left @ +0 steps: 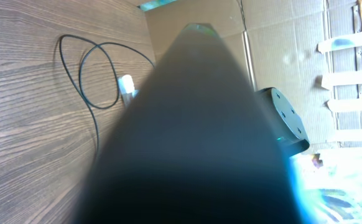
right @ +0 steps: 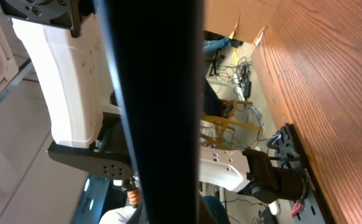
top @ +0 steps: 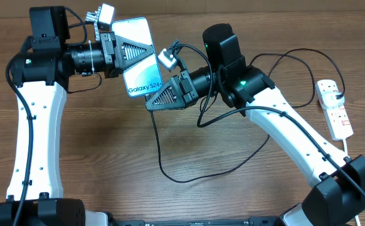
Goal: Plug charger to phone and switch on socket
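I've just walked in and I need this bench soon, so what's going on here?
The two arms hold the phone between them, screen up. The left fingers are shut on its middle. The right fingers are shut at its near end, and the charger trails from them onto the table, so they seem to hold the plug at the port. Whether it is in, I cannot tell. The socket lies untouched on the right arm's side.

Overhead bright, sharp; both wrist views partly blocked by a dark shape up close.
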{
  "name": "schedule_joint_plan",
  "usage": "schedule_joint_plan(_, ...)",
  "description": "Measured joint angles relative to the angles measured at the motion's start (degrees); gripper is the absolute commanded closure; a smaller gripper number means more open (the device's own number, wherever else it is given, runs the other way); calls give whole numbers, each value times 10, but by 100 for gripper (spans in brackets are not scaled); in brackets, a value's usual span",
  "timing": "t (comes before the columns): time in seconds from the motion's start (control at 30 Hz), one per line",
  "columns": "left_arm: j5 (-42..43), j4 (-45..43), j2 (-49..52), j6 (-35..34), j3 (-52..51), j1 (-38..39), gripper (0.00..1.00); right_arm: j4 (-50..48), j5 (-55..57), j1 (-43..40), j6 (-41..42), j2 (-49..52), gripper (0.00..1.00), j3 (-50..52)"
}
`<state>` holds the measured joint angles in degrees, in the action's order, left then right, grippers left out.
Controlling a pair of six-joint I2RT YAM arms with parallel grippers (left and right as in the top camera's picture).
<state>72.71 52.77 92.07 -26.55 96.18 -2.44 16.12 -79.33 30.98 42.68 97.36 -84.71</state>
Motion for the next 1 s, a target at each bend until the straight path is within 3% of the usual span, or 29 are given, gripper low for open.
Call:
schedule_joint_plan(0.47, 2, 6, 0, 2, 2, -2, 96, -12, 2, 2, 16, 0, 95, 1)
schedule_joint_plan(0.5, 2, 6, 0, 2, 2, -2, 96, -12, 2, 2, 16, 0, 76, 1)
schedule_joint_plan(0.57, -3, 22, 0, 13, 1, 0, 96, -29, 30, 1, 17, 0, 17, 0)
schedule_joint_plan(0.6, -3, 33, 0, 17, -3, 6, 96, -37, 46, -5, 16, 0, 6, -4)
schedule_joint_plan(0.63, -3, 36, 0, 23, -6, 15, 96, -42, 58, -14, 16, 0, 3, -5)
schedule_joint_plan(0.87, -18, 38, 0, 32, -10, 31, 96, -42, 87, -66, 1, 0, 0, -9)
schedule_joint_plan(1.0, -26, 41, 0, 35, -10, 31, 96, -36, 75, -70, -12, 0, 10, -9)
